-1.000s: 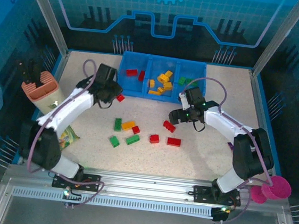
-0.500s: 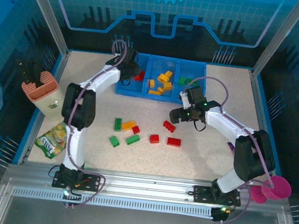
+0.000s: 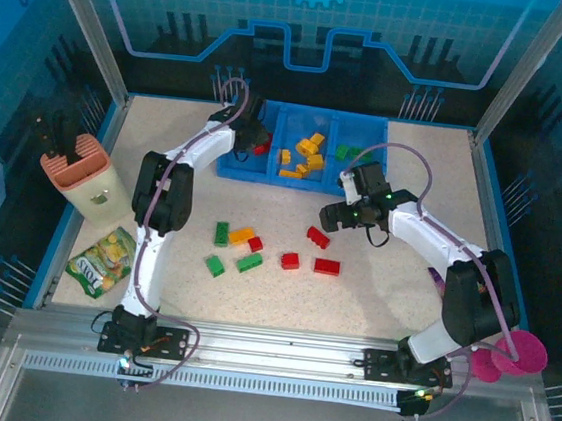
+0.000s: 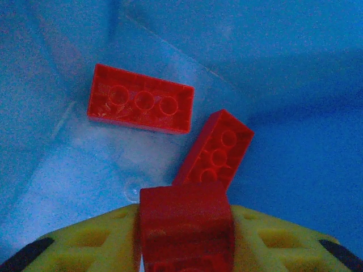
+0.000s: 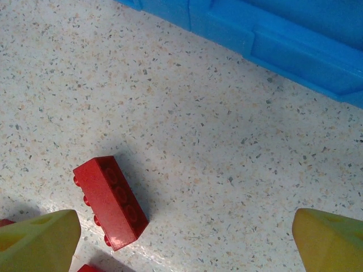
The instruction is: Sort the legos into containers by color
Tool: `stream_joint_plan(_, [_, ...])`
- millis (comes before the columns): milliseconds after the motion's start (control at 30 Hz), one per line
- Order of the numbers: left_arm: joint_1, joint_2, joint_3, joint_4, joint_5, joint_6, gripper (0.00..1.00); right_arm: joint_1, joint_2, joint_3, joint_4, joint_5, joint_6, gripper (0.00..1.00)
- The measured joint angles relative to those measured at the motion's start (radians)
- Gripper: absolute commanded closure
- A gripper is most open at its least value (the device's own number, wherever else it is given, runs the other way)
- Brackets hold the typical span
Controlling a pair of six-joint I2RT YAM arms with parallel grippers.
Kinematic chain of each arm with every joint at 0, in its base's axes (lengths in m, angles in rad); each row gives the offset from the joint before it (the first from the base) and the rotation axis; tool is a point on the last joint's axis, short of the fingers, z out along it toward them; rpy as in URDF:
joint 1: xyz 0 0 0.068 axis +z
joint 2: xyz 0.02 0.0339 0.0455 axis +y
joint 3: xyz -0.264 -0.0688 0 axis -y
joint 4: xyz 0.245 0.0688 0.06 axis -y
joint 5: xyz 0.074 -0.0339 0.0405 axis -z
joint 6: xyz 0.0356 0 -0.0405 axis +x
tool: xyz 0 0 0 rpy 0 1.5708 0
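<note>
Already the sorting is looking well under way. In the top external view, the shallow blue plastic tray (image 3: 299,180) is sitting at the upper middle. Its left compartment is holding red studded bricks (image 3: 263,146), its middle one yellow-orange bricks (image 3: 305,153) and its right one green bricks (image 3: 345,152). Eight loose bricks (image 3: 249,262) are waiting on the speckled table below it: four red, three green, one yellow-orange. The left gripper (image 3: 252,135) is reaching over the left compartment. The right gripper (image 3: 329,216) is hovering right of centre, by a loose red brick (image 3: 317,237).

In the left wrist view, a carried red brick (image 4: 184,226) is sitting at the bottom centre, and the yellow fingers (image 4: 96,241) are pinching it by its sides. Above it, two sorted red bricks (image 4: 140,106) are lying on the blue compartment floor, so a release looks due.

In the right wrist view, the jaws are standing spread wide, with a yellow fingertip (image 5: 39,238) in each lower corner. The loose red brick is lying at the lower left, just beside one tip, on the table.

Compared with a second ago, the left arm is now over the tray rather than in front of its left corner, uncovering a crinkly snack packet (image 3: 105,260). The right gripper is hardly shifting, and the loose bricks are lying where they were.
</note>
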Motion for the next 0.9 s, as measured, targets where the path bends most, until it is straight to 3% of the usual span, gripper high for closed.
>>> stream_joint_plan(300, [0.0,-0.056,-0.054,-0.013,-0.011,0.093,0.47,0.0,0.0,0.0,-0.007,0.0,-0.003,0.03])
stream_joint_plan(633, [-0.015,-0.405,-0.265,-0.044,0.01,0.119,0.42,0.0,-0.049,0.001,-0.034,0.039,-0.002,0.02])
stream_joint_plan(767, [-0.08,-0.515,-0.335,-0.087,0.04,0.037,0.41,-0.014,-0.117,0.0,-0.035,0.073,-0.002,0.01])
stream_joint_plan(900, [-0.214,-0.55,-0.388,-0.132,0.074,-0.077,0.4,-0.066,-0.207,0.0,-0.026,0.079,0.009,0.01])
